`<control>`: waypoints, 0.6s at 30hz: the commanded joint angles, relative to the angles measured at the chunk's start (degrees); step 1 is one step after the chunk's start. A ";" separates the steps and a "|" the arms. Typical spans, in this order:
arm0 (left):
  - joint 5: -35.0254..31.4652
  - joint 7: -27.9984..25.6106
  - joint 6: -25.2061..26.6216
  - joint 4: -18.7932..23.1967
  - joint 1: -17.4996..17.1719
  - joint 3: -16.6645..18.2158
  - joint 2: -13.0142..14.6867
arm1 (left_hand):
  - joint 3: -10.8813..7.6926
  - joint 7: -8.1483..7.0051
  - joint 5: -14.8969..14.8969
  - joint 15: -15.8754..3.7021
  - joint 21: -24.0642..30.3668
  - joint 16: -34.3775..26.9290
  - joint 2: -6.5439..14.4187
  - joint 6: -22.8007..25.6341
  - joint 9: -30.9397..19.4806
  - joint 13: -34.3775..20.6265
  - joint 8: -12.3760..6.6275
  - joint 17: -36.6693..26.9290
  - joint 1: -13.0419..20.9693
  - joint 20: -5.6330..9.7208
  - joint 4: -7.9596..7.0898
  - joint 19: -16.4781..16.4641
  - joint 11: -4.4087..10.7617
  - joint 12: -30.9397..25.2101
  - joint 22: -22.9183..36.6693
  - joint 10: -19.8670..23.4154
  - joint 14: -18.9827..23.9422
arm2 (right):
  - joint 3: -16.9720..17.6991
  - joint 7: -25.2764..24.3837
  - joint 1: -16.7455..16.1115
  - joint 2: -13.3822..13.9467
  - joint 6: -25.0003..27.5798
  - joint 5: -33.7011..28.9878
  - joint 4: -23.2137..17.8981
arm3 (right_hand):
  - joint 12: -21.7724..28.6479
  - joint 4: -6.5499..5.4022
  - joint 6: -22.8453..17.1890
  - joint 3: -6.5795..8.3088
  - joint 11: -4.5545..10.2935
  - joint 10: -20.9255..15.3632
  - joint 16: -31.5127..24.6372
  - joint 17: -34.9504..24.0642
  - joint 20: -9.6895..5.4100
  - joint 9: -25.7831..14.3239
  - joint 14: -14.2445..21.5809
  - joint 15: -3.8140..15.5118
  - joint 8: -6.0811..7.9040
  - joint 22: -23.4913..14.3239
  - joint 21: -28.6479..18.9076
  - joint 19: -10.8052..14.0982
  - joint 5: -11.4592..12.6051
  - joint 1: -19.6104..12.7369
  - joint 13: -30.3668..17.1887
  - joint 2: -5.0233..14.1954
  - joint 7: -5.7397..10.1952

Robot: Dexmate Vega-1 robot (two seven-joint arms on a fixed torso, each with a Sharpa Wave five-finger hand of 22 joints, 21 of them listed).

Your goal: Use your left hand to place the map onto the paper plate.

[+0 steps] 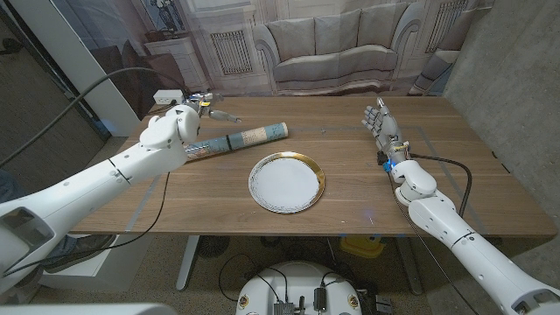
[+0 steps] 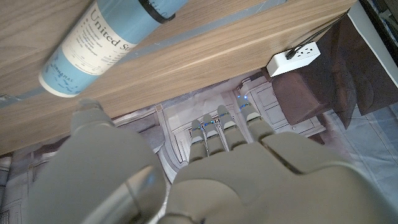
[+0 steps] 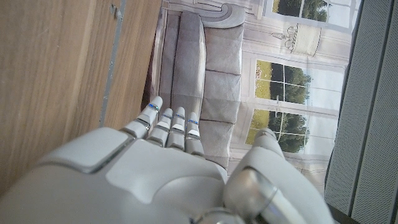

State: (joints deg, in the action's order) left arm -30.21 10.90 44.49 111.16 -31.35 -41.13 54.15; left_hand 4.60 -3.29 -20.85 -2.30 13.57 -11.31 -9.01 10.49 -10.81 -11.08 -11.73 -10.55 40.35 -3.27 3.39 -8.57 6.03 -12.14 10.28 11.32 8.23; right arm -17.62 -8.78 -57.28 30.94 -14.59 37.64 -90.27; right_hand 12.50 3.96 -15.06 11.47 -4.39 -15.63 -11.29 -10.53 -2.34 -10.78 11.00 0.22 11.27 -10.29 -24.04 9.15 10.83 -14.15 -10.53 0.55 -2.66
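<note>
The map point(image 1: 241, 138), rolled into a tube and bound by a dark band near its middle, lies on the worktop point(image 1: 350, 188) toward the far left corner, its length running slantwise from the left edge up toward the far edge. One end passes behind the left hand point(image 1: 188, 118) in the head view. In the left wrist view the roll's pale blue end point(image 2: 93, 46) shows printed lettering and lies on the wood near the worktop's edge, apart from the hand's extended fingers point(image 2: 221, 134).

The paper plate point(image 1: 287, 182), white with a gold rim, sits near the middle of the worktop, just beside the map's nearer side but not touching it. Nothing lies on it.

The left hand hovers over the far left corner, above the map's left end, with its fingers held straight and close together, gripping nothing. I cannot tell from the head view whether it touches the roll; the wrist view shows a gap.

The right hand point(image 1: 383, 125) hovers well above the far right part of the worktop, fingers stretched up and slightly apart, holding nothing. The right wrist view shows the same straight fingers point(image 3: 168, 127) reaching toward the printed backdrop of a sofa point(image 1: 328, 54) and windows behind the worktop. A white power strip point(image 1: 169, 96) sits beyond the far left corner.
</note>
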 commanded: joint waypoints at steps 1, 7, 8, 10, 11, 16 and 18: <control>-2.19 2.70 1.35 0.61 0.61 -1.31 -0.19 | 0.63 0.06 -0.10 -0.09 0.04 -0.37 -0.02 0.66 -0.15 -0.21 -0.35 -0.13 -0.10 -0.23 0.02 -0.31 -0.30 -0.26 0.27 0.37 0.67 | 0.22 0.11 -0.59 0.05 -0.40 0.23 -0.17 | -0.12 0.38 -0.54 -0.05 0.14 -0.22 0.22 -0.09 -1.53 -0.14 0.11 -0.18 0.17 -0.06 0.19 0.63 -0.06 -0.03 -0.19 0.36 0.13; -2.82 3.56 1.75 0.38 0.66 -1.67 -0.48 | 0.89 0.00 -0.11 0.05 -0.08 -0.29 0.03 0.48 -0.15 -0.22 -0.23 -0.12 -0.03 -0.24 0.06 -0.30 -0.24 -0.18 0.26 0.28 0.70 | 0.26 0.05 -0.72 0.06 -0.19 0.41 -0.19 | -0.08 0.42 -0.55 -0.06 0.08 -0.35 0.21 -0.09 -1.56 -0.14 0.17 0.03 0.16 -0.07 0.31 0.73 -0.06 -0.05 -0.19 0.39 0.22; -2.83 3.69 1.79 0.35 0.67 -1.68 -0.52 | 0.93 0.02 -0.11 0.16 -0.11 -0.26 0.04 0.46 -0.16 -0.23 -0.22 -0.12 -0.01 -0.27 0.07 -0.27 -0.36 -0.18 0.26 0.29 0.67 | 0.25 0.07 -0.71 0.08 -0.23 0.36 -0.18 | -0.08 0.42 -0.53 -0.06 0.10 -0.34 0.20 -0.09 -1.53 -0.14 0.18 0.03 0.15 -0.07 0.33 0.72 -0.06 -0.06 -0.19 0.40 0.23; -2.93 4.06 1.66 0.27 0.74 -1.80 -0.47 | 0.97 0.01 -0.11 0.14 -0.13 -0.24 0.05 0.42 -0.16 -0.23 -0.20 -0.12 0.00 -0.29 0.08 -0.27 -0.36 -0.16 0.26 0.25 0.66 | 0.24 0.14 -0.69 0.16 -0.29 0.27 -0.19 | -0.10 0.43 -0.57 -0.06 0.16 -0.31 0.21 -0.09 -1.56 -0.14 0.18 0.04 0.15 -0.07 0.36 0.76 -0.06 -0.06 -0.19 0.42 0.19; -3.07 4.24 1.74 0.21 0.80 -1.94 -0.55 | 1.03 -0.10 -0.12 0.15 -0.16 -0.22 0.06 0.32 -0.16 -0.23 -0.15 -0.12 0.02 -0.31 0.09 -0.27 -0.43 -0.06 0.26 0.01 0.64 | 0.27 0.18 -0.69 0.15 -0.26 0.36 -0.22 | -0.11 0.43 -0.60 -0.06 0.05 -0.29 0.21 -0.09 -1.54 -0.14 0.19 0.01 0.17 -0.07 0.38 0.76 -0.06 -0.06 -0.19 0.42 0.20; -4.27 5.88 1.97 -0.38 1.57 -3.16 -0.78 | 1.30 0.15 -0.14 0.01 -0.39 0.08 0.13 -0.29 -0.17 -0.24 0.12 -0.11 0.19 -0.72 0.17 0.00 -0.59 0.19 0.26 -0.57 0.08 | 0.30 0.32 -0.55 -0.06 -0.35 0.62 -0.04 | -0.10 0.45 -0.64 -0.08 0.17 -0.33 0.23 -0.09 -1.57 -0.14 0.13 0.01 0.17 -0.08 0.45 0.83 -0.06 -0.04 -0.19 0.43 0.21; -4.71 6.87 2.40 -0.65 2.06 -3.64 -1.06 | 1.38 0.23 -0.14 -0.13 -0.43 0.12 0.12 -0.53 -0.17 -0.25 0.22 -0.10 0.31 -0.98 0.23 0.03 -0.51 0.24 0.26 -0.70 0.02 | 0.28 0.39 -0.50 -0.11 -0.38 0.67 0.08 | -0.11 0.45 -0.64 -0.09 0.10 -0.33 0.23 -0.09 -1.55 -0.14 0.14 0.02 0.16 -0.08 0.49 0.82 -0.07 -0.04 -0.19 0.44 0.21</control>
State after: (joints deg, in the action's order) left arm -33.12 14.73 46.05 111.39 -30.49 -43.08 53.66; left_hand 5.56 -3.18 -20.85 -2.04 13.32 -11.31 -8.99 10.56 -10.81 -11.07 -11.73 -10.54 40.36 -3.82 3.56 -8.46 5.71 -12.14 10.27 10.99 8.48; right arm -17.41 -8.67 -57.83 31.00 -14.85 37.92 -90.42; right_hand 12.50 4.12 -15.37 11.31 -4.39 -15.63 -11.29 -10.53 -2.03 -10.78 11.00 0.22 11.27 -10.28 -23.71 9.46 10.83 -14.15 -10.54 0.55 -2.34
